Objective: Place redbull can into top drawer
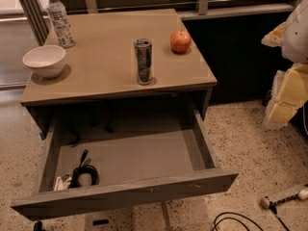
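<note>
The redbull can point(143, 61) stands upright on the grey tabletop point(106, 57), near its front edge and right of the middle. The top drawer point(130, 194) is pulled wide open below the tabletop, with its grey floor showing. My gripper point(288, 88), pale yellow and white, hangs at the right edge of the view. It is off to the right of the table, well apart from the can, with nothing visibly in it.
A red apple point(180, 41) sits right of the can. A white bowl point(44, 60) and a clear water bottle point(60, 19) stand at the table's left. A coiled black cable point(83, 173) lies in the drawer's front left. A power strip point(285, 196) and cables lie on the floor.
</note>
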{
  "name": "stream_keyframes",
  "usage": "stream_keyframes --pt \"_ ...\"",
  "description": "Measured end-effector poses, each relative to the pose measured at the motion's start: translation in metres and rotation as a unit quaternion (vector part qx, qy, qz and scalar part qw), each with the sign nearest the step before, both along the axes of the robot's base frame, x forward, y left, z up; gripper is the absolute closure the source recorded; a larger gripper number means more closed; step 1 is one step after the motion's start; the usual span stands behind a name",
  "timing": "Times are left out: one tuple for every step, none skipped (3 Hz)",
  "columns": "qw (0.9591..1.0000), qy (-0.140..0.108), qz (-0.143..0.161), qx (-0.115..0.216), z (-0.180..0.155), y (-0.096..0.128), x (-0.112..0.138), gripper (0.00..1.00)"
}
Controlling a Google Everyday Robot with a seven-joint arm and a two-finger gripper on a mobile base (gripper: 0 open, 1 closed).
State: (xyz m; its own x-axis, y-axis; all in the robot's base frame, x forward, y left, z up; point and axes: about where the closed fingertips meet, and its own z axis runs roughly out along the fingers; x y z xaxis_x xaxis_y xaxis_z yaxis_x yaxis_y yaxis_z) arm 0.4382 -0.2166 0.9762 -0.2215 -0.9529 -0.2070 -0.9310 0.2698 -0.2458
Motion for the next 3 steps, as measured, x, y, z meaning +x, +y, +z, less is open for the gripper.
stream_keyframes --pt "1.0000 -0.002 0.000 0.001 0.001 0.000 0.001 0.00" --pt "0.9993 -0.013 -0.001 0.034 0.000 0.009 0.029 0.00" --pt "0.9966 -0.026 0.001 0.078 -0.001 0.026 0.072 0.00"
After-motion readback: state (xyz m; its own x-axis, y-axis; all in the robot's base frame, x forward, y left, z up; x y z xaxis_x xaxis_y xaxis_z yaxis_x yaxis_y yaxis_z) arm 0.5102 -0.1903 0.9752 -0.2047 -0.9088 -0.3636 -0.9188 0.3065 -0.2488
